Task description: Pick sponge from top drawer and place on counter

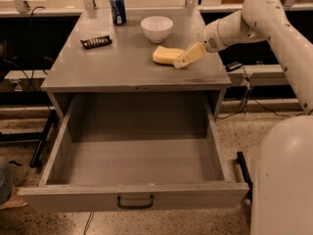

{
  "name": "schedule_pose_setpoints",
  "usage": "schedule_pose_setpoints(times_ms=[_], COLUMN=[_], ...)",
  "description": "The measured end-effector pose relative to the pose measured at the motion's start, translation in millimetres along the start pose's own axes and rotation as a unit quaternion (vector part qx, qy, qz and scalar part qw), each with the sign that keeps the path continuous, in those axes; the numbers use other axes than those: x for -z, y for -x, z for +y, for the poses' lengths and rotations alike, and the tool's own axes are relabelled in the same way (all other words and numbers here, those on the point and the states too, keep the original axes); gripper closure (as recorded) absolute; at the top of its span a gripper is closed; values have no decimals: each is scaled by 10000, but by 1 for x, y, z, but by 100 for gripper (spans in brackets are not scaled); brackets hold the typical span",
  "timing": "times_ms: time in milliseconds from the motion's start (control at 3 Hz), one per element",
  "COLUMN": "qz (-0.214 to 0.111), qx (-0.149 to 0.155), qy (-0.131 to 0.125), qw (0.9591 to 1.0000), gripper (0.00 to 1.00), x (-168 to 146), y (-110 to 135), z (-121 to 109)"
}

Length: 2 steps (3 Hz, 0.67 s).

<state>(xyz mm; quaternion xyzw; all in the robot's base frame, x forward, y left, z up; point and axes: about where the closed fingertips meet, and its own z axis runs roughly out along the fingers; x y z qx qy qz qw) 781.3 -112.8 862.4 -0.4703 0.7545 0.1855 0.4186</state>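
Sponge [165, 55] is laid on counter [122, 70]; gripper [182, 61] is placed at its right end, seemingly touching; it is open, not holding it. Top drawer [73, 197] open.

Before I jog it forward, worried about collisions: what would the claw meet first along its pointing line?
Likely the sponge: the claw, low over the counter, points straight at it.

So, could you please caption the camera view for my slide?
The gripper at the sponge on the counter, above the open top drawer.
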Motion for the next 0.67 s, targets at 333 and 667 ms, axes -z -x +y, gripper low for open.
schedule_pose_setpoints(times_ms=[333,667], qz=[129,522], qx=[126,530], qy=[-414,-993], qw=[9990,9923], gripper=[0,0], x=[55,131], y=[8,36], z=[6,48])
